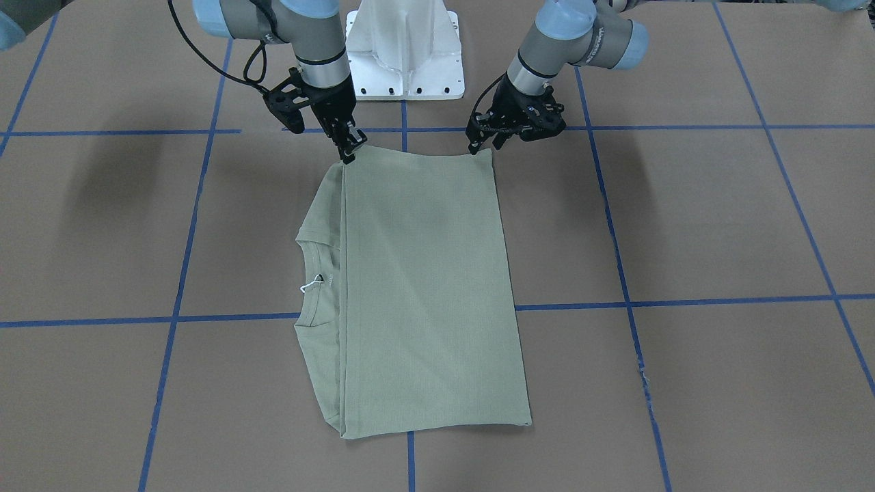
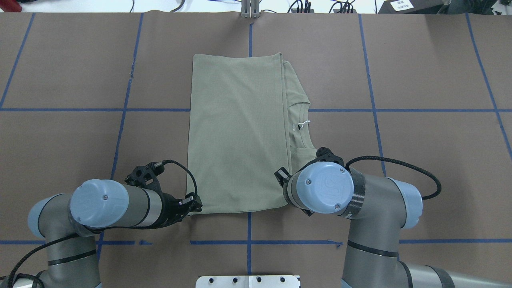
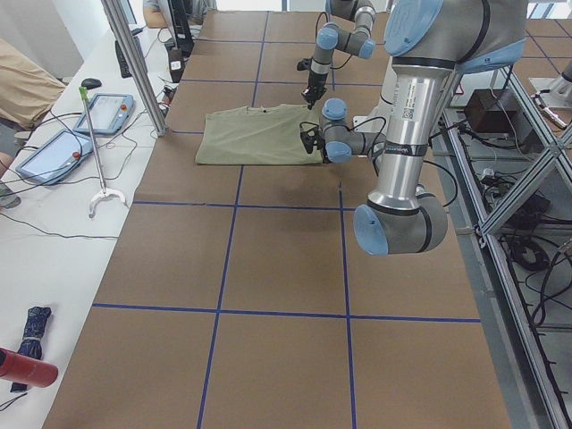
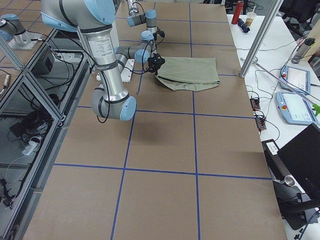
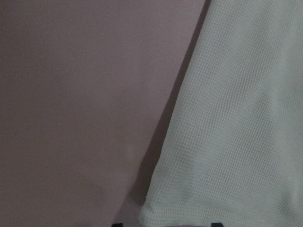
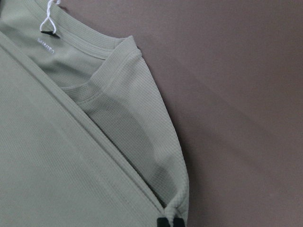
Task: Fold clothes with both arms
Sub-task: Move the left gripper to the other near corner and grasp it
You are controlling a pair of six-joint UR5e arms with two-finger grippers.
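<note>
Shirt: your sage-green shirt point(image 1: 424, 287) lies folded flat mid-surface point(image 1: 683, 219), collar toward the robot's right.
Right gripper point(image 1: 348, 152): you see it pinching one robot-side corner.
Left gripper point(image 1: 482, 145): released, jaws straddling the other corner.

shirt point(image 1: 424, 287): 1 | arms: 2, left arm point(image 2: 116, 204), right arm point(image 2: 376, 200) | grippers: 2, left gripper point(image 1: 480, 142), right gripper point(image 1: 348, 154)
</note>
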